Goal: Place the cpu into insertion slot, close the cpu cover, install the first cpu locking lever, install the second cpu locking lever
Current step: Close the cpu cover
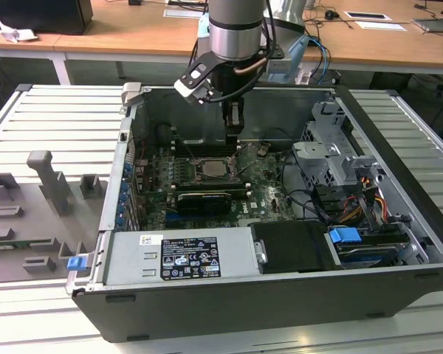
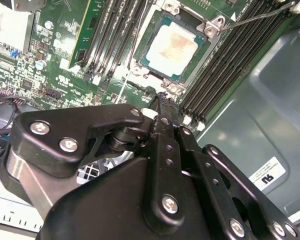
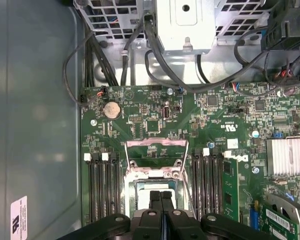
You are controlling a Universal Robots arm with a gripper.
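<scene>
– Nearest to us in both wrist views is the end effector: black linkage across the foreground, two fingers pressed together, nothing between them.

– Agreed, we see no chip pinched there. So where do we put the cpu?

– We find the cpu lying flat in the insertion slot, silvery-beige top up. It sits on the green motherboard, between the banks of memory slots.

– And the cpu cover?

– The cpu cover stands open on the side of the socket toward the drive cage, with board showing through its window. We judge it not yet shut, which is why the chip lies bare.

– What about the levers?

– One locking lever, a thin wire rod, angles away from a socket corner. We take it as unlatched, as it would have to be with the cover up.

– Why would the fingers be together?

– Our reading is that pressed-together fingers make one narrow tip, suited to pushing a plate or a lever rather than grasping. Whether that tip touches anything we cannot tell.

– And the arm's pose?

– In the exterior view the arm drops straight down into the far middle of the open computer case, wrist vertical, fingers aimed at the socket. The case lies on its side on the ribbed grey worktop. Grey fixtures sit well apart on the exterior view's left.
</scene>
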